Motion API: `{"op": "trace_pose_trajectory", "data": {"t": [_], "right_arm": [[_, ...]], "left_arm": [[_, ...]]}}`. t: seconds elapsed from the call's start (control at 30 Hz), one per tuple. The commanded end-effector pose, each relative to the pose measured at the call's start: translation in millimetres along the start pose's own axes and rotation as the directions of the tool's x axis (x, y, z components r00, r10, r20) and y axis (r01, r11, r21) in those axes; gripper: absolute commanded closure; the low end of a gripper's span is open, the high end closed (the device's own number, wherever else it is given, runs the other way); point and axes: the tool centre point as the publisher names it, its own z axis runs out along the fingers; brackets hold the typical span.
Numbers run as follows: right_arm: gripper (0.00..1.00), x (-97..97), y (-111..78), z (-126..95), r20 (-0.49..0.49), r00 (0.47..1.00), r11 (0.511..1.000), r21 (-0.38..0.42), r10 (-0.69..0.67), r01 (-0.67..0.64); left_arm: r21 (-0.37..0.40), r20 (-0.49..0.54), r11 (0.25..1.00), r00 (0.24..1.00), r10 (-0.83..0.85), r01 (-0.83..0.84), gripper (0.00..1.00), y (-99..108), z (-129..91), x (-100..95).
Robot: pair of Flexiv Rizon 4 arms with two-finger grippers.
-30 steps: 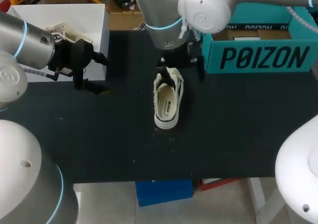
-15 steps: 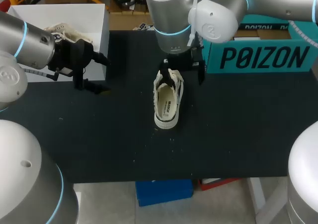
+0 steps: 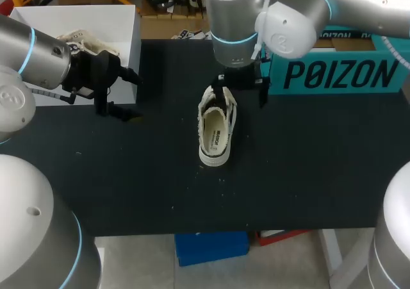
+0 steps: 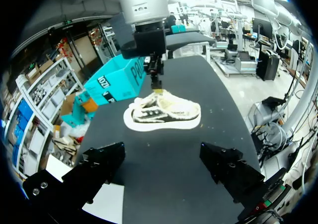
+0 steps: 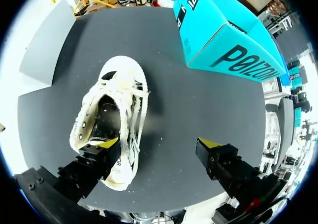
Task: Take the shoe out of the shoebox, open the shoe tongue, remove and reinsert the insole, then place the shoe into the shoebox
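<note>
The right arm has slid toward the right side of the table over the last second, and its gripper has gone with it, while the left arm and the shoe have kept their places. The black table carries a teal shoebox at its far right and a white box at its far left corner, with a second pale shoe lying inside the white one. The left arm holds its gripper well above the table beside the white box, fingers spread wide with nothing between them, pointing across the table at the shoe. The cream shoe stands on its sole in the middle of the table, outside the shoebox and just beside it, laces loose and the inside open to view. The right gripper hangs over the shoe's far end with its fingers parted. One yellow tip sits over the shoe's opening, the other over bare table beside it. Whether that first tip touches the shoe cannot be told.
</note>
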Motion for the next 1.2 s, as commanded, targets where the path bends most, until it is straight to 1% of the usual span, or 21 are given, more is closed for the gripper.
{"op": "trace_pose_trajectory", "data": {"t": [0.03, 0.1, 0.17, 0.3, 0.4, 0.47, 0.53, 0.63, 0.67, 0.73, 0.8, 0.97, 1.17, 1.2], "right_arm": [[0.06, 3.2, 1.9, 11, -0.009, 1.0, 1.0, 0.009, -0.009, 0.009], [0.02, 3.4, 1.8, 16, -0.011, 1.0, 1.0, 0.013, -0.011, 0.011], [0.02, 4.1, 1.4, 20, -0.016, 1.0, 1.0, 0.019, -0.013, 0.013], [0.04, 7.6, 1.0, 27, -0.024, 1.0, 0.999, 0.028, -0.019, 0.02], [0.07, 10.7, 1.3, 32, -0.031, 0.999, 0.999, 0.033, -0.025, 0.026], [0.12, 12.0, 1.5, 34, -0.033, 0.999, 0.999, 0.035, -0.029, 0.03], [0.1, 12.9, 1.6, 37, -0.036, 0.999, 0.999, 0.038, -0.034, 0.035], [0.11, 14.8, 1.4, 42, -0.037, 0.998, 0.998, 0.044, -0.047, 0.049], [0.11, 16.4, 1.0, 43, -0.037, 0.998, 0.997, 0.048, -0.056, 0.057], [0.05, 18.4, -0.1, 46, -0.036, 0.997, 0.997, 0.051, -0.061, 0.063], [0.02, 18.7, -0.9, 50, -0.04, 0.997, 0.996, 0.056, -0.061, 0.063], [0.04, 19.6, -1.8, 57, -0.045, 0.997, 0.996, 0.065, -0.064, 0.067], [0.0, 18.2, -1.0, 62, -0.048, 0.996, 0.995, 0.07, -0.07, 0.073], [0.02, 18.2, -0.9, 63, -0.048, 0.996, 0.995, 0.071, -0.07, 0.074]], "left_arm": [[-0.003, 0.003, 1.0, 1.0, 0.001, 0.0, 0.0, 0, 1, 1.2], [-0.003, 0.003, 1.0, 1.0, 0.001, 0.0, 0.0, 0, 1, 1.2], [-0.003, 0.003, 1.0, 1.0, 0.001, 0.0, 0.0, 0, 1, 1.2], [-0.003, 0.003, 1.0, 1.0, 0.001, 0.0, 0.0, 0, 1, 1.2], [-0.003, 0.003, 1.0, 1.0, 0.001, 0.0, 0.0, 0, 1, 1.2], [-0.003, 0.003, 1.0, 1.0, 0.001, 0.0, 0.0, 0, 1, 1.2], [-0.003, 0.003, 1.0, 1.0, 0.001, 0.0, 0.0, 0, 1, 1.2], [-0.003, 0.003, 1.0, 1.0, 0.001, 0.0, 0.0, 0, 1, 1.2], [-0.003, 0.003, 1.0, 1.0, 0.001, 0.0, 0.0, 0, 1, 1.2], [-0.003, 0.003, 1.0, 1.0, 0.001, 0.0, 0.0, 0, 1, 1.2], [-0.003, 0.003, 1.0, 1.0, 0.001, 0.0, 0.0, 0, 1, 1.2], [-0.003, 0.003, 1.0, 1.0, 0.001, 0.0, 0.0, 0, 1, 1.2], [-0.003, 0.003, 1.0, 1.0, 0.001, 0.0, 0.0, 0, 1, 1.2], [-0.003, 0.003, 1.0, 1.0, 0.001, 0.0, 0.0, 0, 1, 1.2]]}}
